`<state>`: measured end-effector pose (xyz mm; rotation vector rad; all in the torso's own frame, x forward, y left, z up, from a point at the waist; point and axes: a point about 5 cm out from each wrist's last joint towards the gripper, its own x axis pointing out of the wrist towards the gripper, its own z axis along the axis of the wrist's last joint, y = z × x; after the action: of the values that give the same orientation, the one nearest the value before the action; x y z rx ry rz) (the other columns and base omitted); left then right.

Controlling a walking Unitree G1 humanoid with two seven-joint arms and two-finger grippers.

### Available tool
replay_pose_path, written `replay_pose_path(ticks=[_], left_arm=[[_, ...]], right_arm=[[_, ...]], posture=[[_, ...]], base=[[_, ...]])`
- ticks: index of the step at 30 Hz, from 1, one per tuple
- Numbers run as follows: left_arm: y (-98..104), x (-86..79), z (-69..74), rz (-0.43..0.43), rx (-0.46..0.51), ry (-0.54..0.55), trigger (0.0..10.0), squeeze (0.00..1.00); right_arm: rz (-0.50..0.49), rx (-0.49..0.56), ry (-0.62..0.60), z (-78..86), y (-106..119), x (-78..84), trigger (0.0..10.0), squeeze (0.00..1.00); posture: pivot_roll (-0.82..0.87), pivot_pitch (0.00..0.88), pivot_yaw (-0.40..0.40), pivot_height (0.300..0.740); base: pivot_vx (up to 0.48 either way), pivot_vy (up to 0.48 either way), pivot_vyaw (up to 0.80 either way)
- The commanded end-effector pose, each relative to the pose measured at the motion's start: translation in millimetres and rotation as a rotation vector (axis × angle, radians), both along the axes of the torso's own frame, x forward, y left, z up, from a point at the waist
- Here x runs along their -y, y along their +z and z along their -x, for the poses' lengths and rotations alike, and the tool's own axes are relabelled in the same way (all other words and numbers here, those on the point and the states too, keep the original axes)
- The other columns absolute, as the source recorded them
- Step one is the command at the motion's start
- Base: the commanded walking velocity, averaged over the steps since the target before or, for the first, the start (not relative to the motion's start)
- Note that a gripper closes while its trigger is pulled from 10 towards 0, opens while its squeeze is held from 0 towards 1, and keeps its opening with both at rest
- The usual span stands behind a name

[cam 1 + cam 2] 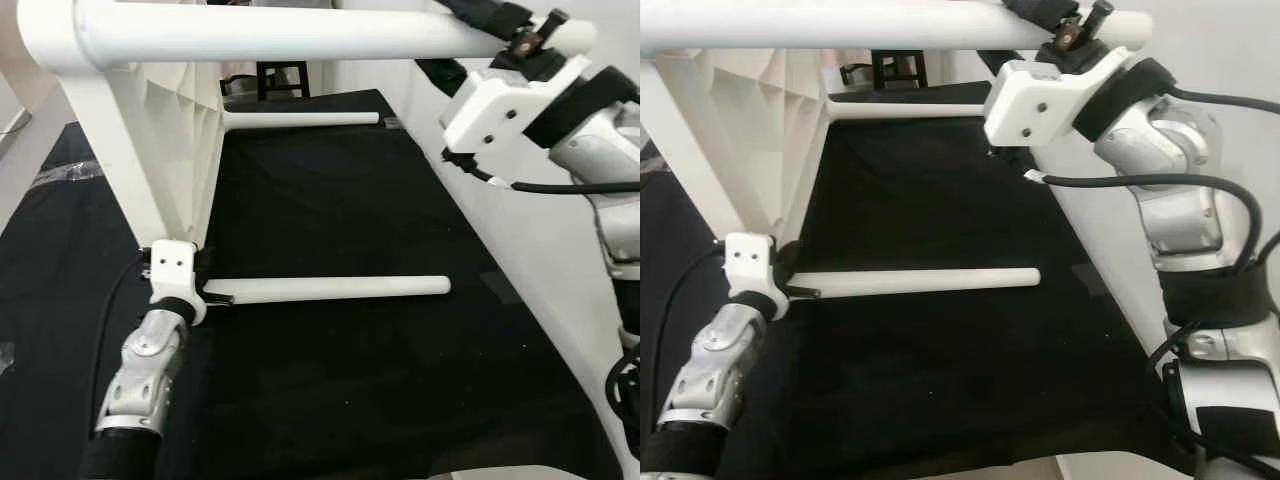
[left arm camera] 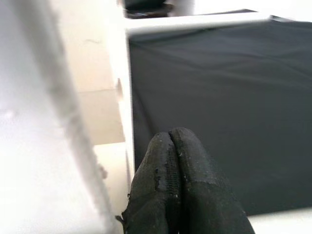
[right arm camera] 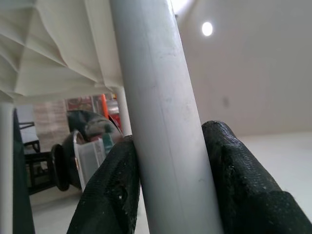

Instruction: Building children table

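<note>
A white children's table lies on its side on a black cloth (image 1: 330,200), its tabletop (image 1: 150,130) standing upright on the left. Three white legs stick out sideways to the right. My right gripper (image 3: 170,180) is shut on the upper leg (image 1: 300,35), close to its free end, and the leg passes between both fingers (image 3: 114,195). The lower leg (image 1: 330,289) runs just above the cloth. My left gripper (image 1: 218,297) is at that leg's base beside the tabletop's edge. Its fingers (image 2: 168,195) are shut together with nothing between them. A third leg (image 1: 300,119) lies farther back.
A white wall (image 1: 530,230) runs along the right side of the cloth. A dark stool (image 1: 282,75) stands at the back beyond the table. Pale floor (image 1: 15,150) shows at the far left. A black cable (image 1: 560,186) hangs from my right wrist.
</note>
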<state>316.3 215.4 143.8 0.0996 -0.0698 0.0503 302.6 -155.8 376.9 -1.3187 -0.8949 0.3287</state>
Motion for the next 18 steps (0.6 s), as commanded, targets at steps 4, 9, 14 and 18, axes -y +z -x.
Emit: replay_pose_path(ticks=[4, 9, 14, 18], left_arm=[[16, -67.3, 10.8, -0.014, 0.056, 0.291, 10.0, 0.0], [77, -90.1, 12.3, -0.087, 0.248, 0.341, 10.0, 0.0], [147, -99.5, 12.3, -0.186, 0.423, 0.291, 10.0, 0.0], [185, -100.4, 11.5, -0.271, 0.498, 0.236, 10.0, 0.0]], right_arm=[[-0.102, -0.027, -0.022, -3.3, 2, 14.6, 0.0, 0.0], [-0.314, -0.106, -0.19, -17.1, -3, 45.7, 0.0, 0.0], [-0.637, -0.269, -0.284, -23.9, -25, 78.2, 0.0, 0.0], [-0.791, -0.416, -0.28, -26.4, -55, 84.5, 0.0, 0.0]], posture=[[0.01, 0.105, -0.002, 0.74], [0.03, 0.094, -0.014, 0.74], [0.06, 0.077, -0.02, 0.74], [0.09, 0.065, -0.028, 0.74]], base=[[0.0, 0.0, 0.0], [0.0, 0.0, 0.0], [0.0, 0.0, 0.0], [0.0, 0.0, 0.0]])
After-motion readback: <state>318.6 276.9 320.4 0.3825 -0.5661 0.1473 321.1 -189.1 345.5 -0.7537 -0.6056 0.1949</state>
